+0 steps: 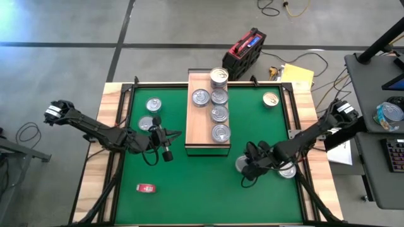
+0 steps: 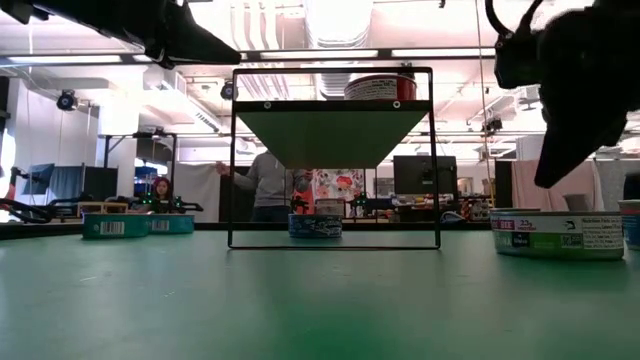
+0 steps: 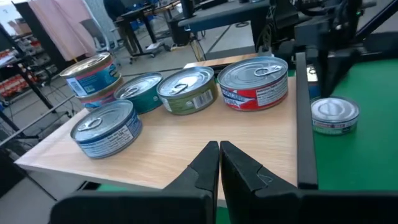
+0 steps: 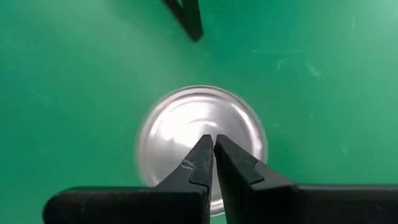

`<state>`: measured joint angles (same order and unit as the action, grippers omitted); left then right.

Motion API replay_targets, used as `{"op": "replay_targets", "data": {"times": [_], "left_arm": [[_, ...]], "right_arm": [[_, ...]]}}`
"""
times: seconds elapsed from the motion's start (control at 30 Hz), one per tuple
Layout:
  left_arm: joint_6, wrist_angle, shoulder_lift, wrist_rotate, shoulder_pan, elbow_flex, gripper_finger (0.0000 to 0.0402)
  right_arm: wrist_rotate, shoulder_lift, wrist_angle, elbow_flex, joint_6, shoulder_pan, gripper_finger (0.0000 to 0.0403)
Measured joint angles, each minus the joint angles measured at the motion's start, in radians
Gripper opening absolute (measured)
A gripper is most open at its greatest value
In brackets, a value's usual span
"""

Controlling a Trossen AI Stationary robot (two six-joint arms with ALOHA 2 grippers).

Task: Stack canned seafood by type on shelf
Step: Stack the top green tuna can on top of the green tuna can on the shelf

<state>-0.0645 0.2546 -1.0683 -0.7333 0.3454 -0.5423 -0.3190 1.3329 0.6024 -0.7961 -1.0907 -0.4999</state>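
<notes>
The shelf (image 1: 203, 129) is a light-wood board on a dark frame in the middle of the green mat. Several silver-lidded cans (image 1: 219, 113) stand on it in a row, and two are stacked at its far end (image 1: 218, 77). My left gripper (image 3: 219, 147) hovers shut just off the shelf's left side, pointing at it. My right gripper (image 4: 213, 140) is shut and points down over a silver can (image 4: 200, 140) on the mat; in the low view its tip (image 2: 548, 180) stands clear above that can (image 2: 557, 234). A second can (image 1: 288, 170) sits beside it.
Two cans (image 1: 153, 104) (image 1: 146, 123) sit on the mat left of the shelf, and a gold-lidded one (image 1: 271, 99) at the far right. A small red flat object (image 1: 146, 187) lies near the front left. People stand in the room behind.
</notes>
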Motion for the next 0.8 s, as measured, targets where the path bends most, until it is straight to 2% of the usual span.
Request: {"op": "replay_targets", "data": {"times": [0.1,0.53,0.8], "left_arm": [[0.002,0.001,0.0,0.021,0.0,0.0,0.0],[0.015,0.004,0.0,0.023,0.0,0.0,0.0],[0.015,0.003,0.0,0.023,0.0,0.0,0.0]], "right_arm": [[-0.011,0.01,-0.004,0.018,0.044,0.0,0.0012],[-0.014,0.024,-0.024,0.025,-0.009,-0.014,0.0012],[-0.005,0.109,-0.14,0.024,0.066,-0.026,0.0012]]}}
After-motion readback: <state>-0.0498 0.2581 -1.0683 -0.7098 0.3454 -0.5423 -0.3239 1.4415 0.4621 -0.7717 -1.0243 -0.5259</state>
